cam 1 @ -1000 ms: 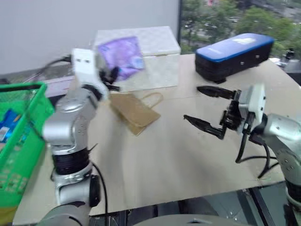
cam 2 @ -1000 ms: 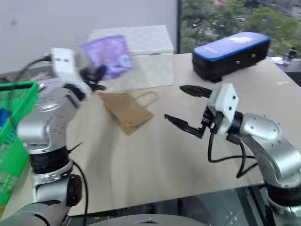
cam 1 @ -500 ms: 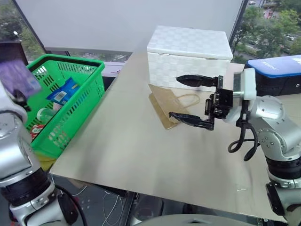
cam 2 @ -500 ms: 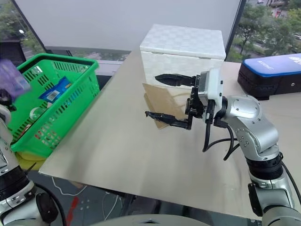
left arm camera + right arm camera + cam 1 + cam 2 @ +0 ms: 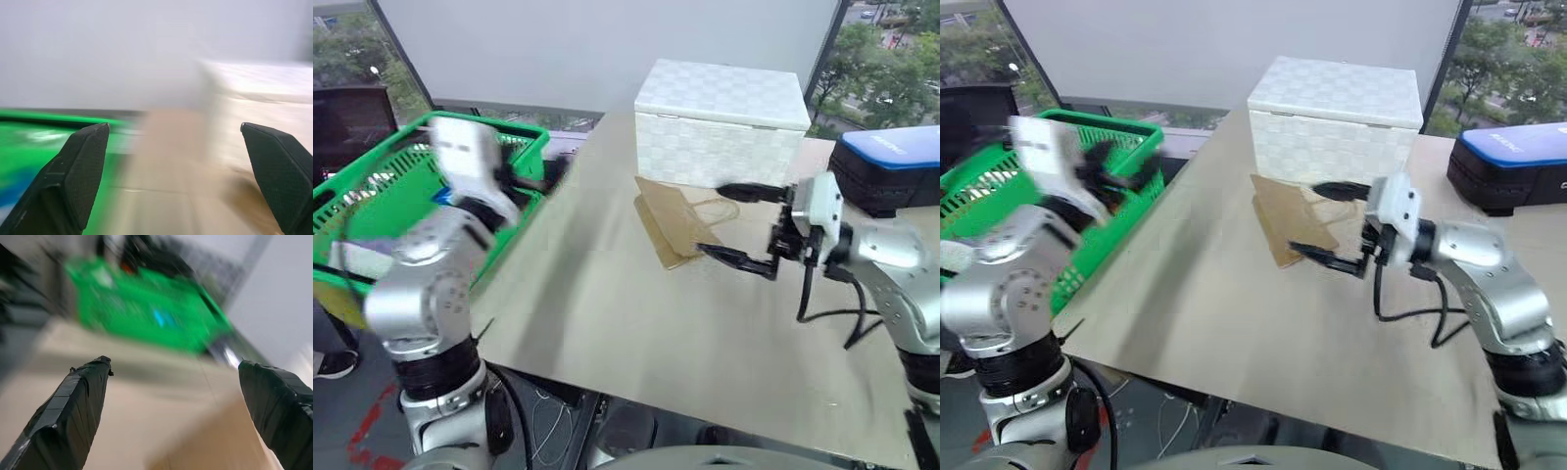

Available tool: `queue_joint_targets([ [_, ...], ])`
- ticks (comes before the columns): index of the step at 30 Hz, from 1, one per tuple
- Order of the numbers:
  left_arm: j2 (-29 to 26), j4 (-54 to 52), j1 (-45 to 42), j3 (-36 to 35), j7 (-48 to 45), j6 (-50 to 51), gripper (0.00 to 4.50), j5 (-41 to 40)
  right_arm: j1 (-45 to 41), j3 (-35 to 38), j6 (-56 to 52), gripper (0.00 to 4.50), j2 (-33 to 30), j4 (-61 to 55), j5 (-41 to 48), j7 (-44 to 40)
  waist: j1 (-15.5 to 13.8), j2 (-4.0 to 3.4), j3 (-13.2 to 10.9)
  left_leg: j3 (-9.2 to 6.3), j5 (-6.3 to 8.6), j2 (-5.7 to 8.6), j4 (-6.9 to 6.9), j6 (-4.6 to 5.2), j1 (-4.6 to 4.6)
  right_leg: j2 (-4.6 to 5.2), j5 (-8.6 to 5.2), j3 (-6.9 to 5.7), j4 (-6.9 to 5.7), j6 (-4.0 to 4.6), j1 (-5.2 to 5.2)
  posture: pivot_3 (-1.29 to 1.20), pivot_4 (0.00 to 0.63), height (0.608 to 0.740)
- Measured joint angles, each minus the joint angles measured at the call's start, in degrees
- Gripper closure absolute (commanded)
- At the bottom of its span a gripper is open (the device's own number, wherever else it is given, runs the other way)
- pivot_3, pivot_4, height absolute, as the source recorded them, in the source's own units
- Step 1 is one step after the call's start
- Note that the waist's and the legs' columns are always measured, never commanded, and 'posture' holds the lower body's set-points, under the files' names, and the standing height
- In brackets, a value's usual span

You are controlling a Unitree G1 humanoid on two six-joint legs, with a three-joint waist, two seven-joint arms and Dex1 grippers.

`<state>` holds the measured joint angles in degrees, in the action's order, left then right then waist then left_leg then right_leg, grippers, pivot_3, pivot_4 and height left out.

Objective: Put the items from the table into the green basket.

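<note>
- Since the brown paper bag (image 5: 677, 221) lies flat on the table (image 5: 607, 313) at centre frame of the left eye view, just in front of the white woven box (image 5: 722, 122), it looks to be the one loose item left to carry.
- Judging by its thin, creased look, the bag should be very light and limp; it will likely flop and fold when lifted by one edge, and it can slide on the smooth tabletop if pushed rather than pinched.
- Its string handles curl at the bag's right end, near the right gripper (image 5: 736, 226); they look too thin and slack for a sure hold. A pinch across the bag's raised edge or mouth seems the better grip.
- That right gripper hovers just right of the bag, jaws spread wide, nothing between them; the right wrist view shows the same gap.
- At upper left, the left gripper (image 5: 533, 179) sits by the green basket's (image 5: 372, 211) rim, blurred, its fingers (image 5: 80, 171) wide apart and empty in its wrist view.
- Blue packaging shows inside the basket.
</note>
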<state>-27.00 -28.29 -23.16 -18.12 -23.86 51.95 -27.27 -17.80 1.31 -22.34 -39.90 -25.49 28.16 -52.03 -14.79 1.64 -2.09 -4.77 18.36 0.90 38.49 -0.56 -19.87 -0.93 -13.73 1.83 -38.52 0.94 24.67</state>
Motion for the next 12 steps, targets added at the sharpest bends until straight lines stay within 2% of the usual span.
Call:
queue_joint_targets([
  [3, -0.8, -1.0, 8.5, 3.6, -6.8, 0.0, 0.04, -4.5, 8.3, 5.5, 0.0, 0.0, -3.0, -0.9, -1.1, 1.3, 3.4, -0.2, 0.1, 0.38, 0.17, -0.15, -0.01, 0.3, 0.11, -0.15, -0.02, 0.32, -0.02, 0.03, 0.02, 0.06, 0.0, 0.74],
  [8, -4.4, -2.3, 20.4, 4.0, -12.8, -0.7, 0.04, -7.3, 20.1, 13.1, 1.0, 0.0, -4.6, -1.0, -3.9, 2.8, 8.7, -0.31, 0.2, 0.54, 0.35, -0.43, -0.03, 0.62, 0.2, -0.37, -0.05, 0.63, 0.01, 0.04, -0.18, 0.01, 0.0, 0.74],
  [12, -6.0, -3.9, 26.9, 3.2, -14.3, -3.0, 0.04, -7.8, 26.4, 17.1, 2.8, 0.0, -3.9, -1.4, -4.5, 3.7, 11.6, -0.72, 0.1, 0.82, 0.36, -0.59, -0.16, 0.63, 1.58, -0.65, -0.38, 0.66, 0.27, -0.19, -1.63, 0.0, 0.001, 0.74],
])
